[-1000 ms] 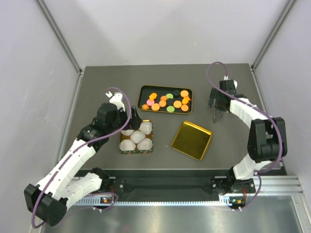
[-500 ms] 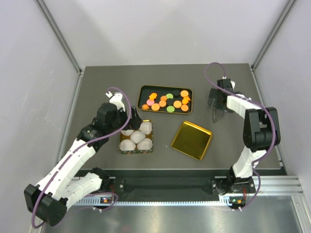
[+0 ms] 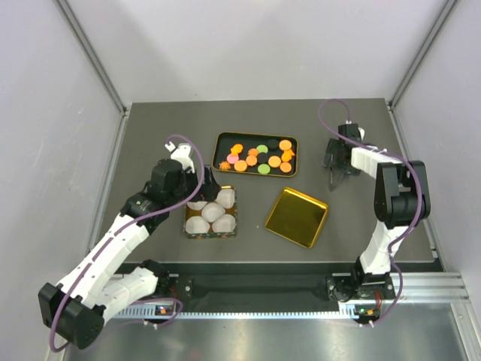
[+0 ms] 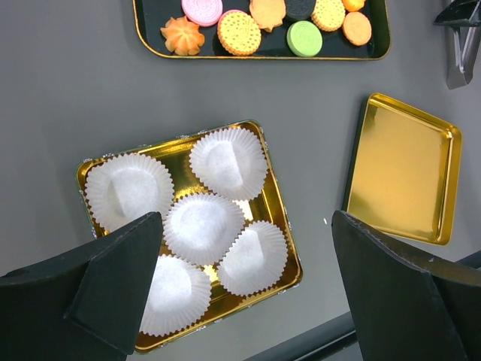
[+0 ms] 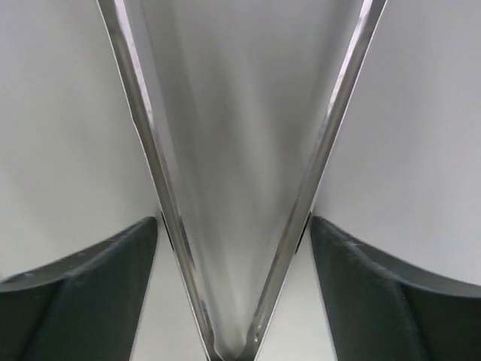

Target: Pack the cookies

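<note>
At the near edge, the left arm reached out over a gold tin left of the table's middle. Its pincer hung above the tin with the jaws spread wide, holding nothing. The left wrist view showed what the top view blurred. Five pleated white cups sat in the tin, their bottoms bare, and the dark fingers stood either side of them. Just right of the tin, near the middle, a gold lid lay hollow side up.

Farther out, the cookies lay in a dark tray past the table's middle, beyond the left pincer and apart from it. The top view took in the whole tray. The wrist view caught only its near part, including a frilled orange cookie, a pink one and a green one.

Toward the right edge, level with the tray but well apart from it, the right pincer held metal tongs. Only the right wrist view showed the grip. There the tongs' two arms spread in a V, with a finger against the outside of each. The left wrist view caught those tongs in its far right corner.
</note>
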